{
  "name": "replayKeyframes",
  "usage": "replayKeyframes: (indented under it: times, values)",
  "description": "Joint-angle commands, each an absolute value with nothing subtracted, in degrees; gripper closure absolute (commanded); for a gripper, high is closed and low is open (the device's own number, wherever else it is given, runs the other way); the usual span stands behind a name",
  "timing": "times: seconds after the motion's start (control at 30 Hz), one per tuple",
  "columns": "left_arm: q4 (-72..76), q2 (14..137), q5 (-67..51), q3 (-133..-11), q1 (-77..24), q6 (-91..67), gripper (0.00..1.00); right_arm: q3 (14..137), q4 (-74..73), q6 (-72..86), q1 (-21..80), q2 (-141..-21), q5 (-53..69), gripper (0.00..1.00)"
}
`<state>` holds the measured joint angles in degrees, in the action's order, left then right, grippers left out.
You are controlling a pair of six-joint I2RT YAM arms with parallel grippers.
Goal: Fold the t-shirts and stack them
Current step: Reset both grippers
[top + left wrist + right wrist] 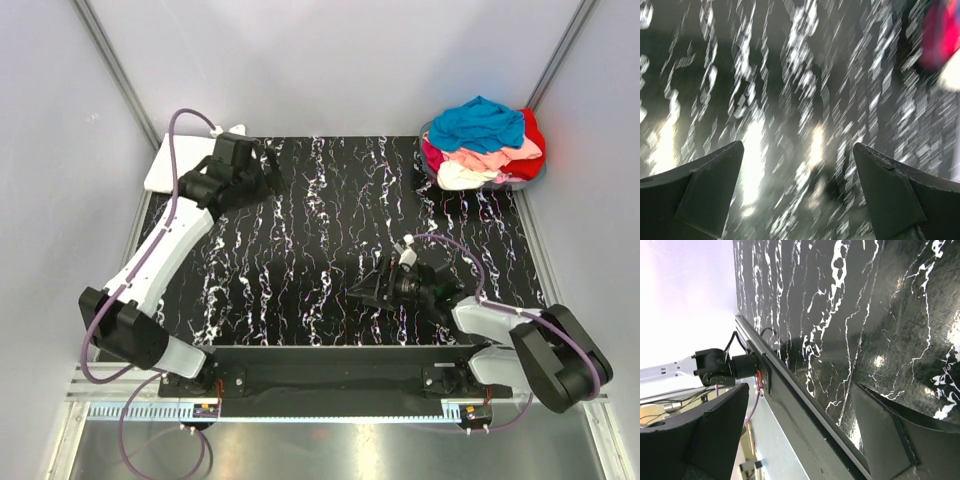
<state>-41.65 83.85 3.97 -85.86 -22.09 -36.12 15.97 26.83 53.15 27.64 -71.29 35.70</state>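
Cotton tees like these are light, limp and quick to bunch, so count on no shape holding: whatever you pinch will trail the rest behind it and may drag a neighbour along. The t-shirts [485, 150] lie heaped in a tangle at the far right corner of the worktop [320, 230]. The blue shirt [482, 122] is on top and the red shirt [535, 135] is toward the right edge. The pink shirt [495, 158] and cream shirt [460, 177] are lower on the near side. A dark rim [432, 165] seems to ring the heap, but you cannot tell what it belongs to. Your best hold is probably a raised fold of the blue shirt, pinched through one layer only and lifted slowly. Both pairs of jaws stand released with nothing between them. The left jaws hang over the far left corner, well apart from the heap; their wrist view catches only a red blur at its upper right. The right jaws sit low near the near edge, right of the middle, also well apart from the heap. A flat white sheet [168, 165] lies at the far left corner; whether it is a folded shirt is unclear.
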Motion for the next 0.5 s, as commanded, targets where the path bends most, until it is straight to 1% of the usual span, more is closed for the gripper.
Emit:
replayKeyframes:
  times: [0.0,0.07,0.1,0.13,0.17,0.2,0.23,0.27,0.3,0.4,0.47]
  values:
    - [-53.06,76.4,11.76,-85.6,-25.21,-29.37,0.01,15.03,24.61,51.94,27.25,-67.24,32.43,0.09]
    - [-59.05,73.23,14.49,-84.82,-26.45,-28.57,0.01,14.77,24.0,52.12,27.33,-65.83,31.56,0.08]
    - [-59.93,68.86,16.24,-83.16,-27.5,-28.83,0.01,14.68,23.82,52.21,27.33,-65.48,31.38,0.08]
    - [-58.81,66.12,15.82,-81.23,-27.86,-28.31,0.01,14.5,23.73,52.38,27.33,-64.87,31.03,0.08]
    - [-57.41,63.22,15.21,-75.21,-28.04,-27.6,0.01,14.33,23.47,52.47,27.33,-64.52,30.68,0.08]
    - [-55.83,57.19,14.77,-72.1,-28.39,-26.81,0.01,14.24,23.12,52.64,27.33,-64.16,30.41,0.08]
    - [-52.94,54.08,14.59,-69.11,-28.3,-26.63,0.01,13.98,23.03,52.99,27.33,-63.29,29.98,0.07]
    - [-52.04,51.18,14.33,-63.6,-28.3,-26.54,0.01,13.71,22.85,53.0,27.33,-62.85,29.8,0.06]
    - [-51.25,45.84,13.72,-61.54,-28.39,-26.63,0.01,13.62,22.33,53.09,27.33,-62.32,29.62,0.05]
    - [-48.69,36.34,13.88,-53.37,-28.3,-26.54,0.01,13.36,21.62,53.0,27.33,-61.17,29.18,0.04]
    - [-47.47,32.8,14.76,-50.46,-28.3,-26.37,0.01,13.45,21.8,53.0,27.42,-61.52,29.27,0.03]
